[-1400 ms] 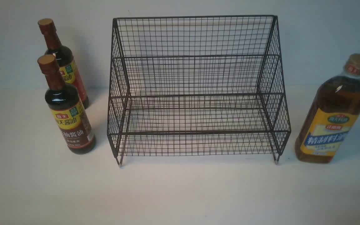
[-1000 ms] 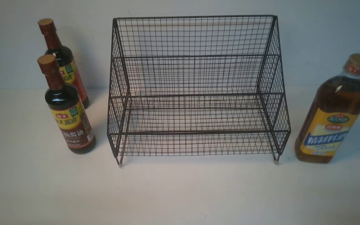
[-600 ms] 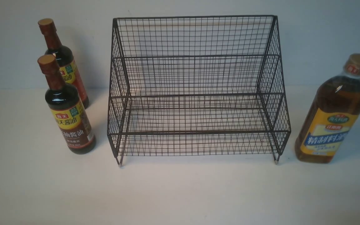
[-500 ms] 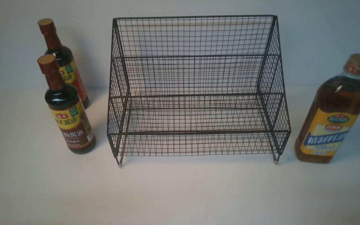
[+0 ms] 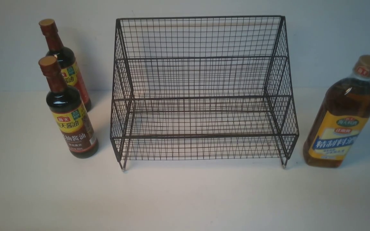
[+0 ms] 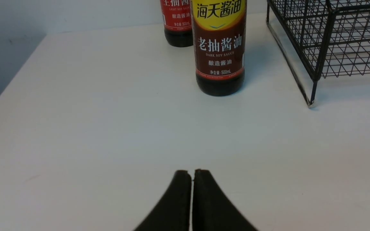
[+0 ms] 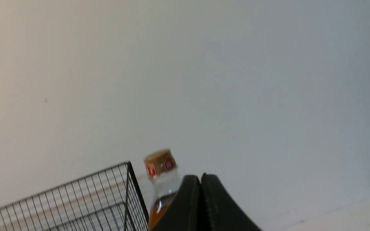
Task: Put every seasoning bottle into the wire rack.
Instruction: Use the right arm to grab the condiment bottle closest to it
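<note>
The black wire rack (image 5: 201, 96) stands in the middle of the white table with nothing in it. Two slim dark seasoning bottles stand left of it, one nearer (image 5: 69, 118) and one behind (image 5: 64, 62). The larger amber bottle (image 5: 340, 118) stands right of the rack. In the left wrist view my left gripper (image 6: 192, 175) is shut and holds nothing, low over the table, well short of the nearer dark bottle (image 6: 219, 48). In the right wrist view my right gripper (image 7: 201, 179) is shut with nothing in it, the amber bottle's neck (image 7: 162, 179) showing beside it.
A pale wall runs close behind the rack and the bottles. The table's left edge (image 6: 8, 89) lies to the left of the dark bottles. One of the rack's small feet (image 6: 310, 102) stands close to the nearer dark bottle.
</note>
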